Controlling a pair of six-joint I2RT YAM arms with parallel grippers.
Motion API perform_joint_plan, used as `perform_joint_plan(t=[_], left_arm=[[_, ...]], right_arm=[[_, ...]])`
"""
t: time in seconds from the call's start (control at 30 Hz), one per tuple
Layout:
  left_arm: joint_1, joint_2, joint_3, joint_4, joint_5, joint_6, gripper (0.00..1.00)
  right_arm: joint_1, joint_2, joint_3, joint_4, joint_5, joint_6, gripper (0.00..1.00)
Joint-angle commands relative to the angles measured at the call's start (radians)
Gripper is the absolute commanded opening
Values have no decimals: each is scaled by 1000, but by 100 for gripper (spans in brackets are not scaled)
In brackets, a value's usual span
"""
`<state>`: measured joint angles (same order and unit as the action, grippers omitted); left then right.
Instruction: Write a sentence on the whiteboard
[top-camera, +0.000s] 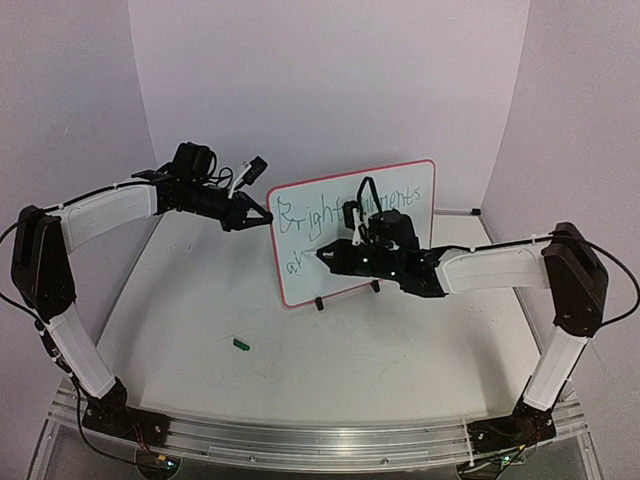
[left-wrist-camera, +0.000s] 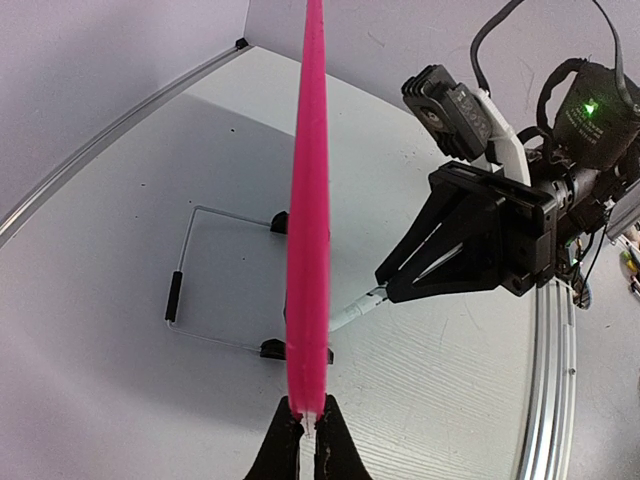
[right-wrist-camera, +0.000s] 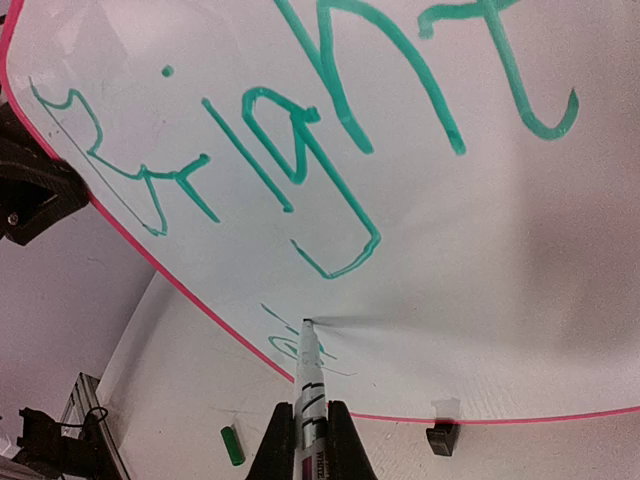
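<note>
1 green line already crosses the top of the whiteboard, standing upright toward 12 o'clock on the table; a 2nd line is only begun near its 7 o'clock corner, so much seems left. Left gripper is closed on its 9 o'clock rim; right gripper, arm reaching across, pinches a marker, tip touching the board

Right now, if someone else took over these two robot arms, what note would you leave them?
The left hand is shut on the side edge of the upright, glossy white whiteboard with a red-pink rim, steadying it.
The right hand is shut on a white marker, tip at the board's lower left.
Done: a first line in green, starting "Bright".
Left: the second line, barely begun.
A small green cap lies on the table.
</note>
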<state>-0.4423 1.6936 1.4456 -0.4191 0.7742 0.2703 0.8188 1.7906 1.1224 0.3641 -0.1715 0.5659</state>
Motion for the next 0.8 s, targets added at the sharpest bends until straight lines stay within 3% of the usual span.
perform_joint_plan(t=[0.0,0.77], left_arm=[[-24,21,17,-76,13,15,0],[-24,19,18,-75,13,14,0]], right_arm=[[-3,-41,-13,47,42,8,0],[-5,-16,-69,47,42,22,0]])
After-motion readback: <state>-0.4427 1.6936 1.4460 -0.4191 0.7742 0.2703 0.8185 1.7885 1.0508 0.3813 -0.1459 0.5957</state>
